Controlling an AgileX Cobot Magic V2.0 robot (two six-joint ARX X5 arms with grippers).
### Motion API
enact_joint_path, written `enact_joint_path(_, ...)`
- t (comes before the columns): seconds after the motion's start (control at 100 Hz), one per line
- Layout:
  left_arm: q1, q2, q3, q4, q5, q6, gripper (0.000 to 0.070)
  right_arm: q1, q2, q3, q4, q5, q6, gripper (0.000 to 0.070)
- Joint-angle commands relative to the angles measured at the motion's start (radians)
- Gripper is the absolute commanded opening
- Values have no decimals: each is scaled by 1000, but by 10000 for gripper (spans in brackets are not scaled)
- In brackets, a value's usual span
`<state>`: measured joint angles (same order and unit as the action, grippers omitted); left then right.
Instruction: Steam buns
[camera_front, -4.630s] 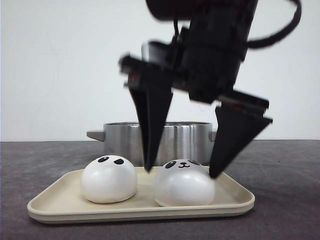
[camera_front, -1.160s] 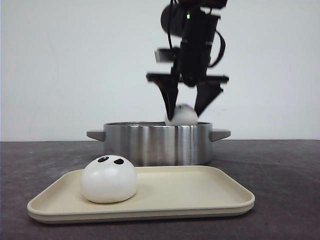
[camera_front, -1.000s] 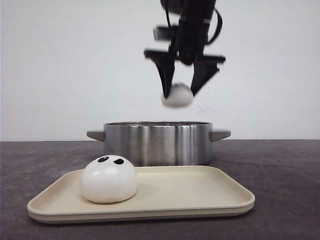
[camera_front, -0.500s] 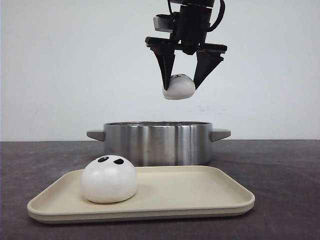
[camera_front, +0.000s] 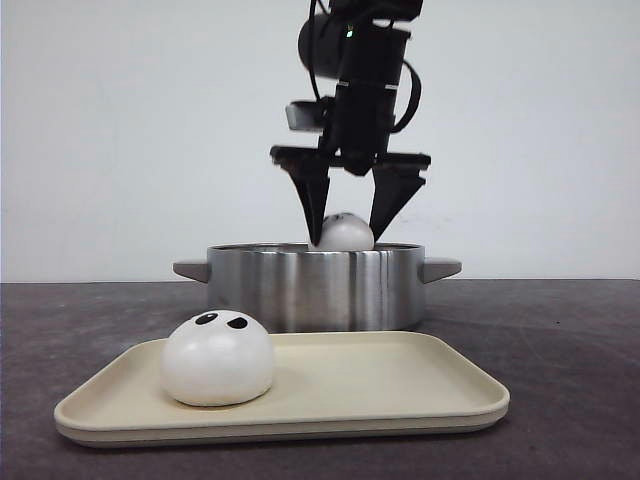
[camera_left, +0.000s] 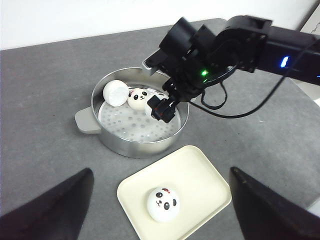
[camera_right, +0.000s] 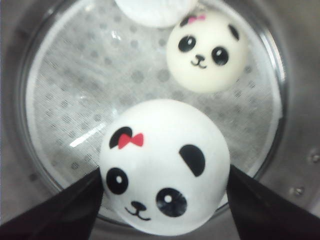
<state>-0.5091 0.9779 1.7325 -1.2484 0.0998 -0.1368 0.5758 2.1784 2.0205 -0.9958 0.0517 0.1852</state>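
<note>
Right arm: reaching down from above, wrist vertical, right gripper (camera_front: 349, 222) pointing straight down, jaws clamped on a bun (camera_front: 343, 233). Left gripper (camera_left: 160, 200): raised high, jaws spread wide apart.

The right arm (camera_left: 250, 40) is showing as matte black all over, built of rounded, blocky segments. A small green light is glowing near its wrist and a blue one further back. A thin black cable (camera_left: 240, 107) is looping loosely beneath it. The right gripper (camera_front: 347, 225) is ending in two black fingers tapering to points. The left gripper's fingers (camera_left: 55, 212) are appearing as dark wedges.
</note>
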Motion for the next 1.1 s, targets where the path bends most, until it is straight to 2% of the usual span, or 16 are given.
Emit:
enact_joint_path(0.0, -8, 1, 21, 6, -3, 17, 499, 8, 38, 21, 6, 1, 20, 477)
enact_joint_path(0.07, -8, -1, 21, 6, -3, 18, 499, 8, 53, 21, 3, 1, 24, 533)
enact_joint_path(0.15, -8, -3, 21, 6, -3, 20, 499, 8, 60, 21, 0, 5, 25, 682)
enact_joint_path(0.17, -8, -3, 21, 7, -3, 21, 499, 8, 61, 21, 0, 5, 25, 700)
enact_joint_path(0.33, -8, -2, 21, 7, -3, 24, 499, 8, 62, 21, -8, 13, 24, 700)
enact_joint_path(0.51, -8, 2, -16, 16, 26, 0, 499, 6, 7, 24, -46, 76, 10, 700)
enact_joint_path(0.59, -8, 2, -74, 35, 56, -27, 499, 6, -56, 24, -45, 115, -5, 632)
enact_joint_path(0.69, -10, -2, -183, 89, 90, -56, 499, 11, -158, 24, -35, 134, -16, 463)
enact_joint_path(0.85, -40, -1, -380, 207, 149, -121, 499, 30, -342, 24, -22, 131, -16, 0)
enact_joint_path(1.09, -159, 61, -633, 385, 145, -224, 507, 114, -593, 24, -31, 123, -17, 3)
